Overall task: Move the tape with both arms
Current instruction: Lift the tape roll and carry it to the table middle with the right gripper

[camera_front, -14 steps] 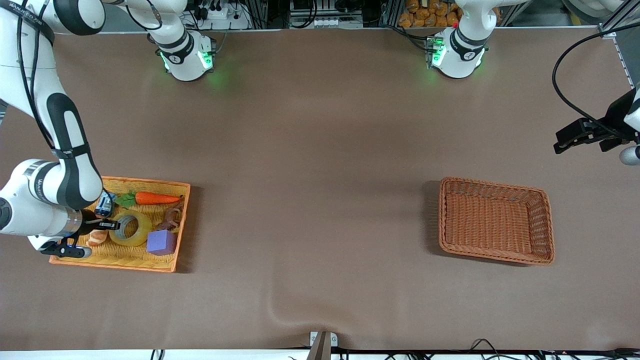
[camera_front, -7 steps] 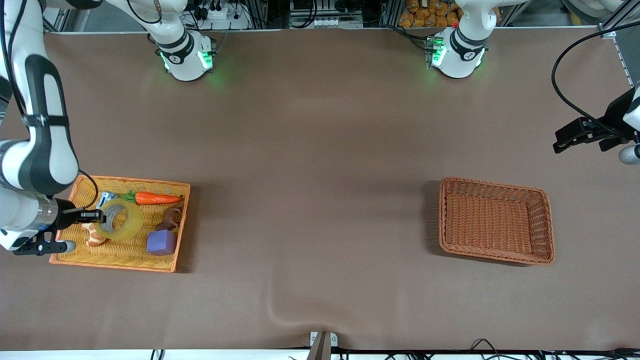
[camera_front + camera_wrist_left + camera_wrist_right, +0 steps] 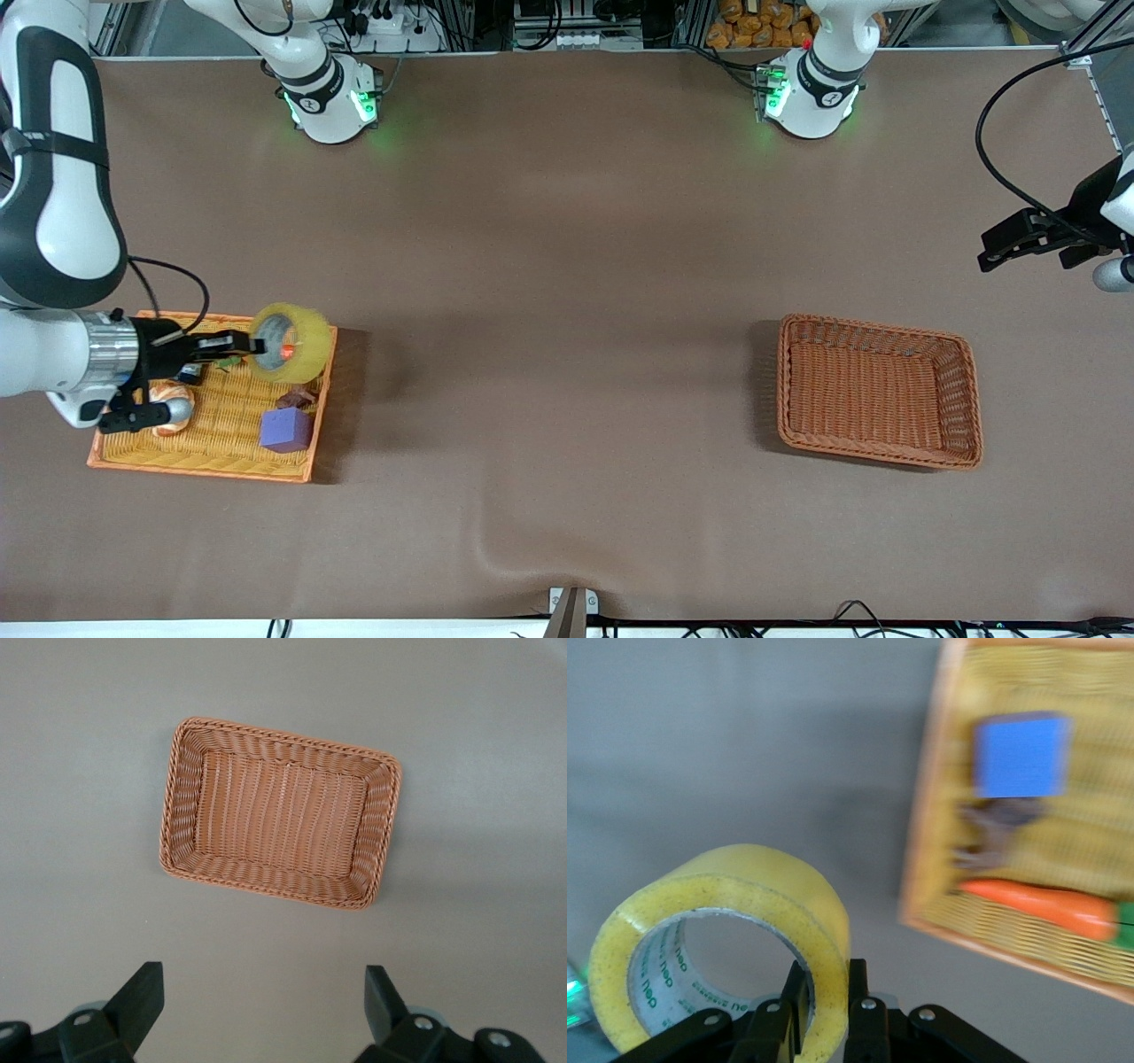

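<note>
Tape (image 3: 290, 342) is in your right gripper (image 3: 252, 345) — the jaws are pinched on the wall of the roll, one finger inside the grey core and one outside, as the right wrist view shows (image 3: 726, 961). The roll is up in the air, over the edge of the orange tray (image 3: 204, 465) that faces the middle of the surface (image 3: 567, 292). In the tray lie a purple cube (image 3: 285, 430), a carrot (image 3: 1041, 906) and a brown piece (image 3: 301, 398) just beside the cube. Your left gripper (image 3: 264, 1003) waits up in the air at its own end of the surface, jaws spread wide and holding nothing — a brown wicker basket (image 3: 968, 390) sits on the surface near it, with nothing in it.
</note>
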Robot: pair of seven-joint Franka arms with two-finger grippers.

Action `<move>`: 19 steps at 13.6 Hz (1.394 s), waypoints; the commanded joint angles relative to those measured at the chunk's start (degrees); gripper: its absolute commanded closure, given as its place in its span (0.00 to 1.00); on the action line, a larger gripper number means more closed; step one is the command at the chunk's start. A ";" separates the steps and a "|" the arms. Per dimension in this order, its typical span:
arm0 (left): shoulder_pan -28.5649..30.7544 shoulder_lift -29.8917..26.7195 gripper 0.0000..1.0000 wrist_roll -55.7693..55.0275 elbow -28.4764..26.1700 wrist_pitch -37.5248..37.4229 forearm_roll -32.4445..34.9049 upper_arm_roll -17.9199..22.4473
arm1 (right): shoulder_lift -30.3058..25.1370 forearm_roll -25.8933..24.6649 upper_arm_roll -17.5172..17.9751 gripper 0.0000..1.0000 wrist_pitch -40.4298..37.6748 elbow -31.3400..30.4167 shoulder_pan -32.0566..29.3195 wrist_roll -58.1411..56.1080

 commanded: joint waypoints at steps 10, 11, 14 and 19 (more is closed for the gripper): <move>0.14 -0.07 0.00 0.86 -0.21 0.17 0.79 -0.28 | 2.19 -11.49 0.34 1.00 15.00 3.14 28.68 24.67; 0.14 -0.07 0.00 0.86 -0.21 0.17 0.70 -0.28 | 2.89 -12.39 0.34 1.00 15.96 3.05 30.36 26.44; 0.14 0.01 0.00 0.86 -0.21 0.25 0.79 -0.28 | 6.75 -15.46 0.25 1.00 24.55 2.70 36.77 34.59; 0.05 0.10 0.00 0.77 -0.39 0.34 0.70 -0.28 | 12.91 -21.80 0.25 1.00 33.18 2.70 43.81 52.35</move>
